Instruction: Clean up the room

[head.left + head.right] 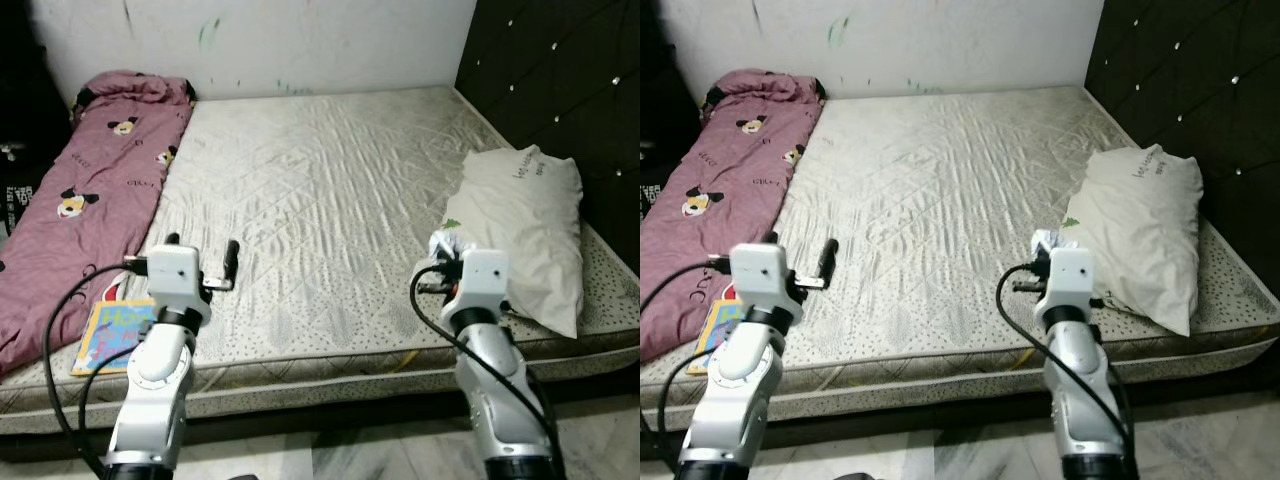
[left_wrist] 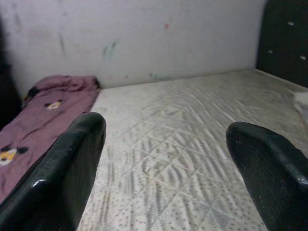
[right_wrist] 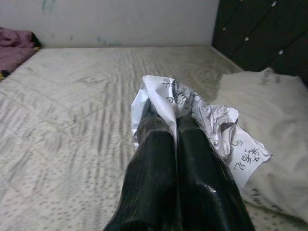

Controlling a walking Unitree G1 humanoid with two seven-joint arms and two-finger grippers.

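Pink blanket [image 1: 85, 190] along bed's left side, book [image 1: 112, 335] at its near edge. Left hand [image 1: 203, 262] over mattress [image 1: 320, 180], fingers spread, empty. Right hand [image 3: 174, 126] pinched on crumpled paper [image 3: 211, 125], just beside white pillow [image 1: 525, 225].

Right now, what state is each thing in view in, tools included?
Right tool: shut on the crumpled paper, held above the mattress.
Left tool: open, holding nothing.
Pillow: lying by the headboard.
Pink blanket: spread along the mattress's left side.
Picture book: flat, near the front edge.
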